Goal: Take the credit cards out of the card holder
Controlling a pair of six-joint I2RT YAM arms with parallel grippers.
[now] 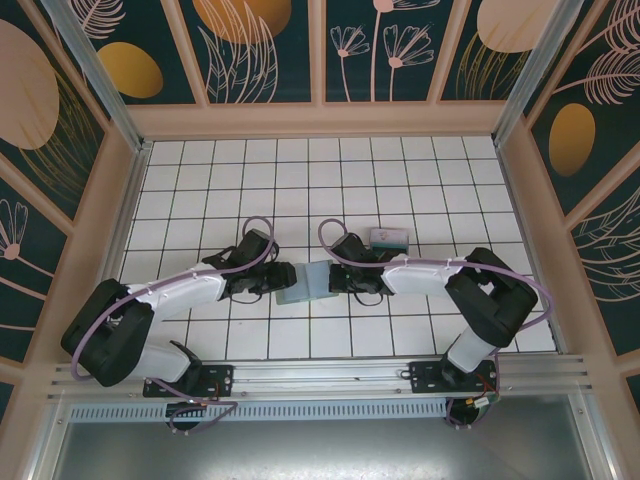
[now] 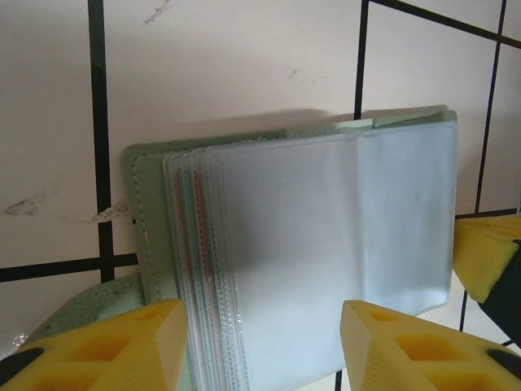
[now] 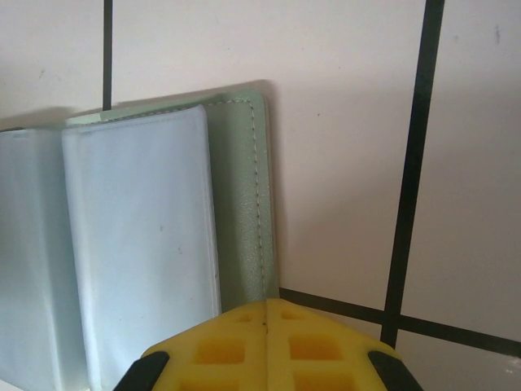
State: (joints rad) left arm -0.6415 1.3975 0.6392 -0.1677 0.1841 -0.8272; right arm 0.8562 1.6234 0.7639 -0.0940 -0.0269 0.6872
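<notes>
Lying open on the worktop, the card holder is straddled by the parted left hand and edged by the closed right hand; it may be dragged if sleeves are pinched.

**Bright and soft overall, mushy up close**

Evenly lit from above in the top view, pretty sharp, with just faint soft shadows under the left arm and right arm on the tiled table. Gets hazy on the left wrist cam: milky glare across the clear sleeves of the card holder, blurry left gripper at the bottom edge. Same deal on the right wrist: out-of-focus right gripper, plus a soft dim shadow hugging the holder's top and right edges.
</notes>
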